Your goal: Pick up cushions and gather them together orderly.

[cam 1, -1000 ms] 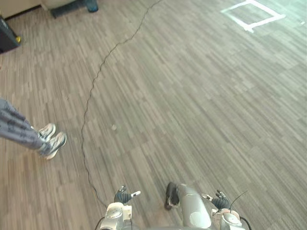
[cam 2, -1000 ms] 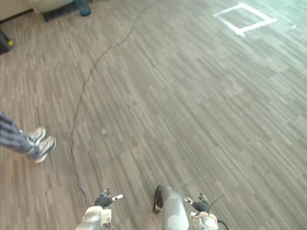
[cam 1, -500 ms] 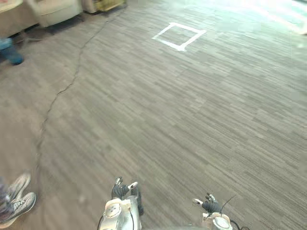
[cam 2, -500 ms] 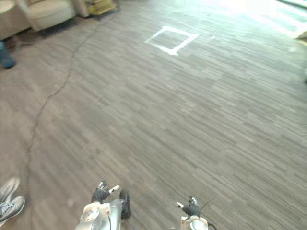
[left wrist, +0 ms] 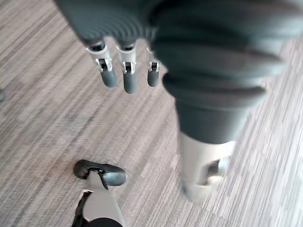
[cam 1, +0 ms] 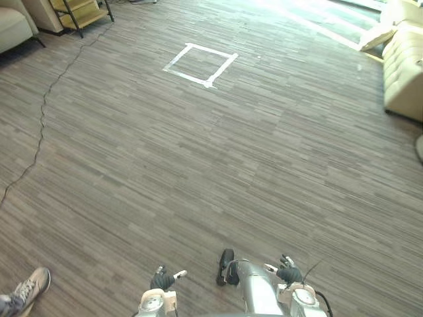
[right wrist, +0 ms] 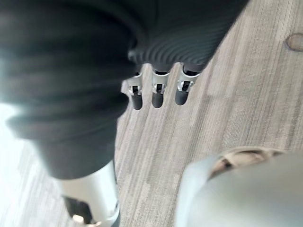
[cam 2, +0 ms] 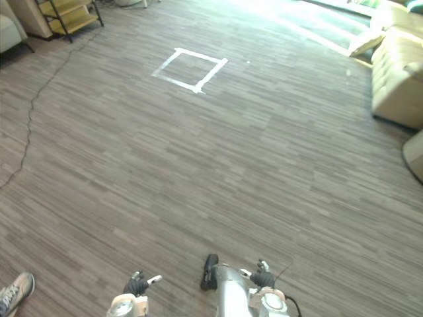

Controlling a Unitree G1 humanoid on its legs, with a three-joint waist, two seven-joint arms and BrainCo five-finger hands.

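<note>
The left hand [cam 1: 160, 280] and right hand [cam 1: 289, 273] hang low at the near edge of the scene, left and right of centre, both over bare wood-pattern floor [cam 1: 218, 165]. In the left wrist view the left hand's fingers [left wrist: 129, 80] point down straight and loose, with nothing between them. In the right wrist view the right hand's fingers [right wrist: 157, 96] hang the same way, relaxed and empty.

A pale cushion [cam 1: 374, 37] lies on the floor at the far right, touching the far end of a cream sofa [cam 1: 404, 72], well apart from both hands. A pale rounded thing [cam 2: 415, 153] shows at the right edge, nearer than the sofa; I cannot tell what it is.

A white tape square [cam 1: 200, 64] marks the floor far off, a little left of centre. A yellow shelf [cam 1: 78, 8] stands at the far left. A person's shoe [cam 1: 30, 288] rests at the near left.
</note>
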